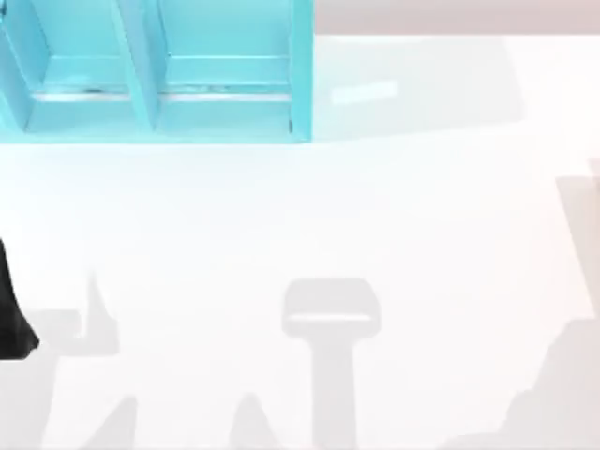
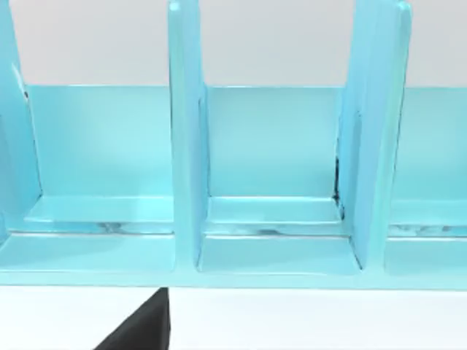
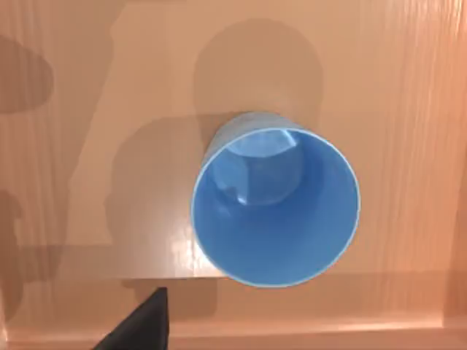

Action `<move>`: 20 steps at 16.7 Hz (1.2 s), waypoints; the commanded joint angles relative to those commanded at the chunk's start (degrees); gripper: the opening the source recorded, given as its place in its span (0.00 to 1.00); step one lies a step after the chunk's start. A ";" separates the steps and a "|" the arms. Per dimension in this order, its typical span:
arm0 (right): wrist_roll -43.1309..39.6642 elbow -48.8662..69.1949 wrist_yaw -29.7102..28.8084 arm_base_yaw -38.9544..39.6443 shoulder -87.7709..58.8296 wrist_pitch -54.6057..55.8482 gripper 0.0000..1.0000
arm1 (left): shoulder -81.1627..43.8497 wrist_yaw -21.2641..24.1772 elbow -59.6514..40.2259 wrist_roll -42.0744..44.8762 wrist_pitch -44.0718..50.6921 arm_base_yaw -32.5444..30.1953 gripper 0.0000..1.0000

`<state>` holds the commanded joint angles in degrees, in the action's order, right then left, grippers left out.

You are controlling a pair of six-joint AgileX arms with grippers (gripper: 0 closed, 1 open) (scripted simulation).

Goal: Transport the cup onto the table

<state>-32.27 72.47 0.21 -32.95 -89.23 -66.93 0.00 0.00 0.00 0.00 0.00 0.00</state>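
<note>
- Left arm is a dark shape at the top view's left edge, above the near-left part of the table.
- Table is a glossy white surface across most of the top view, with grey shadows on its near half.
- Shelf is turquoise and stands on the table's far left. Upright dividers split it into compartments, and a low step runs along the back of each compartment floor.
- Wood surface is tan and grained, with a raised lip along one edge. It lies under the right wrist camera and is not the white table.
- Cup is translucent blue and stands upright on the wood surface, its open mouth toward the camera. Nothing grips it.
- Left gripper shows as a black tip over the white strip in front of the shelf, facing the compartments. Whether it is apart or together cannot be told.
- Right gripper shows as a black tip above the wood surface, beside the cup and not touching it. Its state cannot be told either.
</note>
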 joint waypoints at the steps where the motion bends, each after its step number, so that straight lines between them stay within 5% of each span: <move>1: -0.97 2.14 0.01 -0.97 -2.50 -1.98 1.00 | 0.00 0.00 0.00 0.00 0.00 0.00 1.00; 11: -2.47 4.52 0.02 -2.38 -6.62 -4.18 1.00 | 0.00 0.00 0.00 0.00 0.00 0.00 1.00; 20: -2.16 -10.57 0.03 -2.19 -11.98 16.50 1.00 | 0.00 0.00 0.00 0.00 0.00 0.00 1.00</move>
<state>-34.43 61.90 0.24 -35.14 -101.21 -50.43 0.00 0.00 0.00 0.00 0.00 0.00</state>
